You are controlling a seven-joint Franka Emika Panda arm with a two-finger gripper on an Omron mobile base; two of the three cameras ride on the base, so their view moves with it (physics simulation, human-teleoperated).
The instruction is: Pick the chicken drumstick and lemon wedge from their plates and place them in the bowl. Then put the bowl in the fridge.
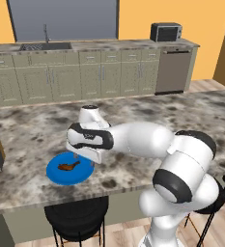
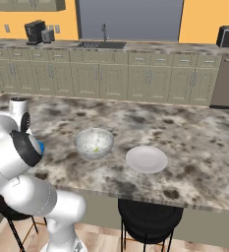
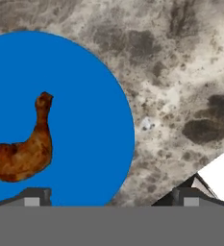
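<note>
- The chicken drumstick lies on the blue plate, toward the left of the hand view, thick end low and thin bone end pointing up. In the left base view the drumstick sits near the plate's middle, on the near left part of the counter.
- The pincer hangs above the plate's right edge, its two fingertips standing wide apart with nothing between them. The midpoint falls over the plate's rim rather than over the meat, so I judge that the hand should slide toward the drumstick before it goes down.
- A good grasp would straddle the thick meaty part across its narrow width, not the thin bone end, which could pivot or slip out. The wrist may need a turn so that the fingers close across the body, not along it.
- Descend straight and stop short of the plate, lest a fingertip press on the plate and tip or shove it.
- Farther right, in the right base view, the speckled bowl stands on the counter with a small yellow-green bit inside, likely the lemon wedge; the pale plate beside it is bare.
- After lifting, carry the drumstick high enough to pass the bowl's rim, and release it low over the centre.
</note>
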